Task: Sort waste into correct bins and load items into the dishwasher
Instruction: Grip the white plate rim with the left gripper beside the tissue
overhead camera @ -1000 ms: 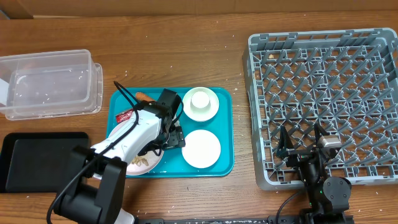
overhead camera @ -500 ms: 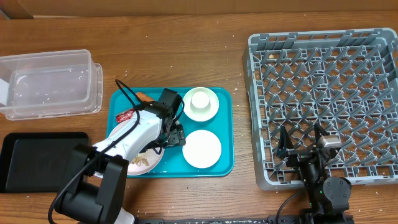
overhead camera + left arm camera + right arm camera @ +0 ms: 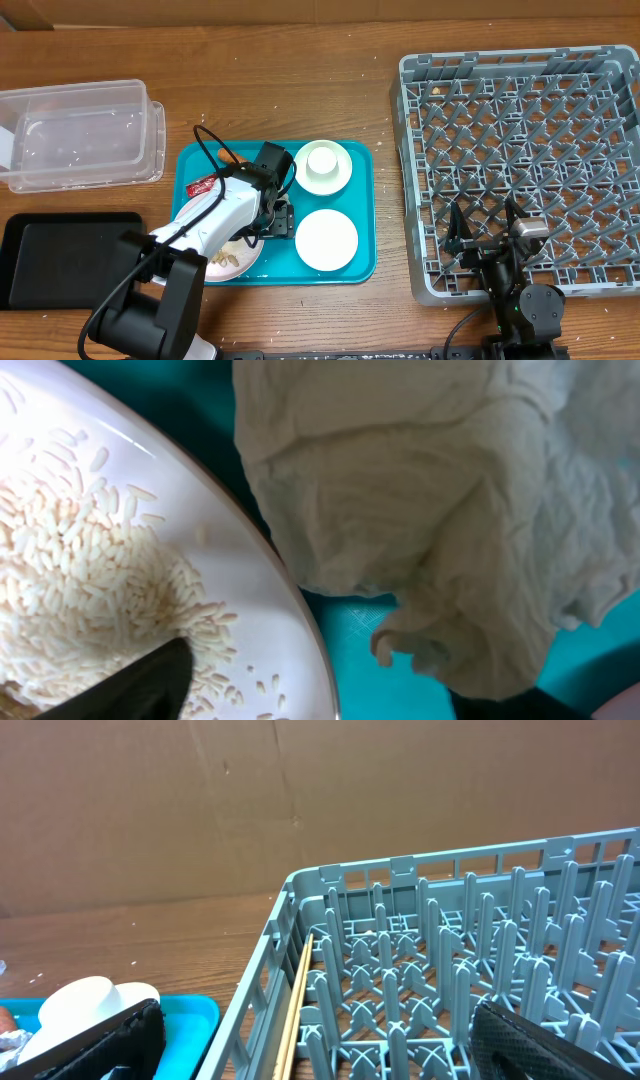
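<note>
1. Reaching over the teal tray (image 3: 362,205), the left gripper (image 3: 277,217) hangs low above the napkin (image 3: 430,500). Its jaws are spread and released, clamping nothing.
2. From the left wrist, one dark finger (image 3: 140,682) sits over the rice (image 3: 90,590) on the plate (image 3: 255,575), apart from the napkin. The other finger shows only as a dark sliver under the napkin's lower right fold, and I cannot tell whether it touches.
3. The napkin lies crumpled on the teal tray near its middle, just beside the plate's rim.
4. The plate sits at the teal tray's corner nearest the left arm's base, and overhead the arm hides most of it.
5. The wrapper (image 3: 203,185) lies by the teal tray's left edge, with the carrot stick (image 3: 231,155) just beyond it near the far left corner.
6. The cup (image 3: 322,160) stands upside down inside a bowl (image 3: 342,178) at the teal tray's far right corner. The second bowl (image 3: 326,240) sits at its near right corner.
7. The tub (image 3: 80,135) stands at the far left of the table (image 3: 300,80). The black tray (image 3: 60,255) lies by the left edge, closer to the robot.
8. The rack (image 3: 530,150) takes up the table's right side.
9. The right gripper (image 3: 484,232) hovers over the rack's near edge, jaws wide apart and empty.
</note>
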